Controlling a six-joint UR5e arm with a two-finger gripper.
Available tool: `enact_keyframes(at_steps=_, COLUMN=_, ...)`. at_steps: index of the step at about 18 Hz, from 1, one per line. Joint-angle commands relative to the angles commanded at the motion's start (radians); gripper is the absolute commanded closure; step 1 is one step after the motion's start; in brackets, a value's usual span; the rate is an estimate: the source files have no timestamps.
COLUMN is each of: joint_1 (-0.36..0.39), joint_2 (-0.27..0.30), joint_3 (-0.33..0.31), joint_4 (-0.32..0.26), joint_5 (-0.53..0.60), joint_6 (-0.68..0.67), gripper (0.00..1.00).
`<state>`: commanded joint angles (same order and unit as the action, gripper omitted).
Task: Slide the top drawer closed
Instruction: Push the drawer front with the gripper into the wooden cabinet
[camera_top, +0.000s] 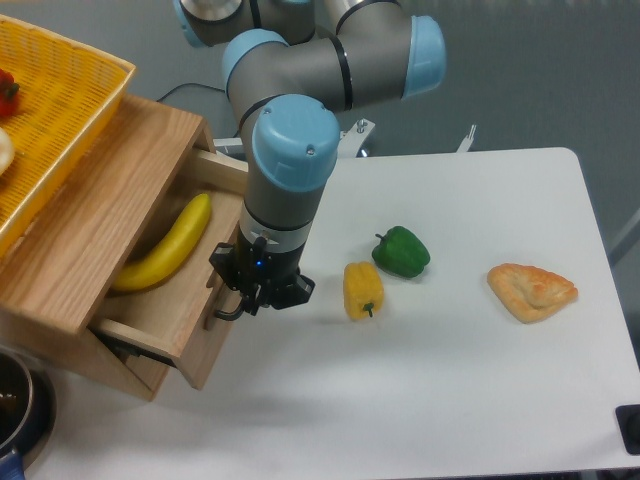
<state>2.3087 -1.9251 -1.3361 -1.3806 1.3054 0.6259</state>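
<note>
1. The gripper (247, 300) sat against the front panel of the top drawer (205, 340), its fingers around the thin black handle (226, 312); whether they pinched it could not be told.
2. The drawer, partly out of the wooden box (85, 225), looked stiff and fairly light, carrying only a banana (165, 258); the handle or panel face suited a push.
3. The yellow pepper (363, 289) lay near, the green pepper (401, 251) beyond, both clear of the inward slide.

No legible text or labels
</note>
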Motion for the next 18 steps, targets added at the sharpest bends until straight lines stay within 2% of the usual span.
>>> enact_keyframes(at_steps=14, joint_1=-0.052, joint_2=0.014, joint_3=-0.003, joint_4=-0.003, joint_5=-0.005, joint_6=-0.014, gripper=0.85)
enact_keyframes(at_steps=18, joint_1=-0.055, joint_2=0.029, joint_3=-0.021, joint_4=-0.003, joint_5=-0.009, joint_6=-0.012, gripper=0.85)
